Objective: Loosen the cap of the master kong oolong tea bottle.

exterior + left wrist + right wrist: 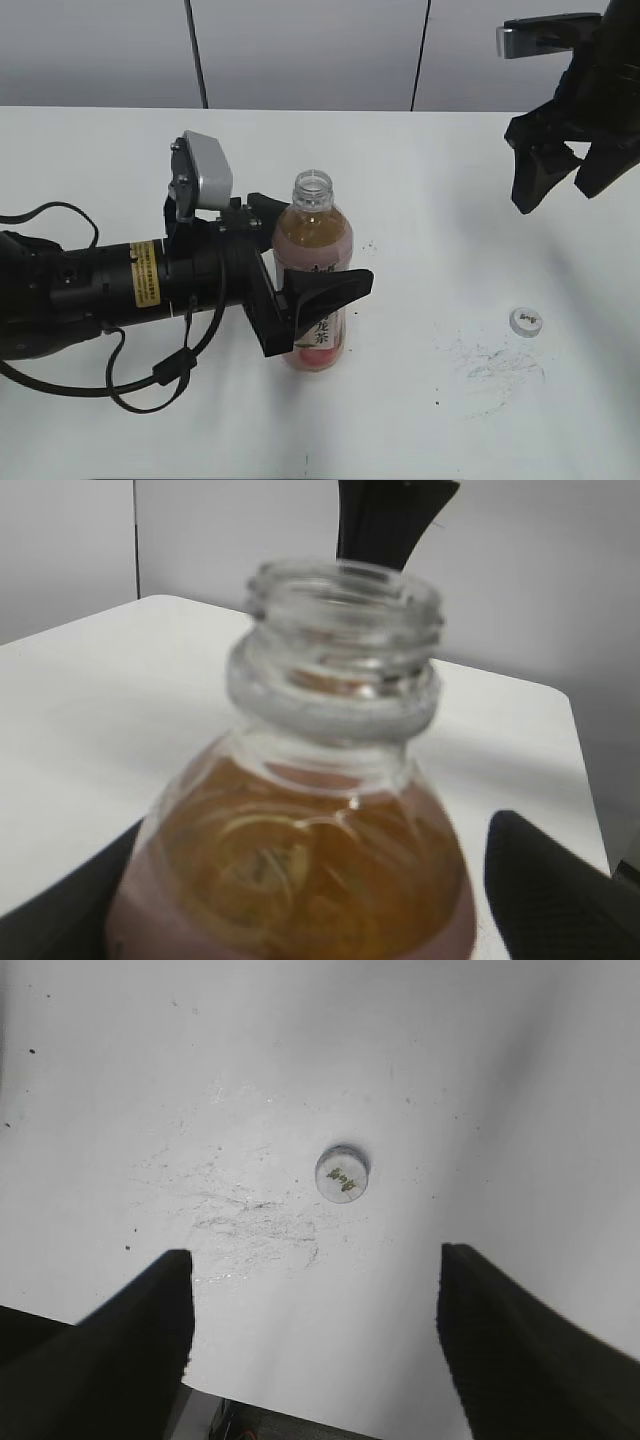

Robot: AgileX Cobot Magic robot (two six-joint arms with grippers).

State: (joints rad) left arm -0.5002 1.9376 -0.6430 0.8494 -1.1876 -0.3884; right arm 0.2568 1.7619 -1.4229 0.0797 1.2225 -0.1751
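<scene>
Both steps look done: cap (525, 321) lies on the table (440, 180), off the bottle (312, 270). Left gripper (300, 265) is opening around the bottle; right gripper (560, 170), wide, hangs empty. Now: release.

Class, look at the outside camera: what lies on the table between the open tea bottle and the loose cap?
Exterior view: between the bottle and the cap lies bare white table, with only faint dark scuff marks near the cap.
</scene>
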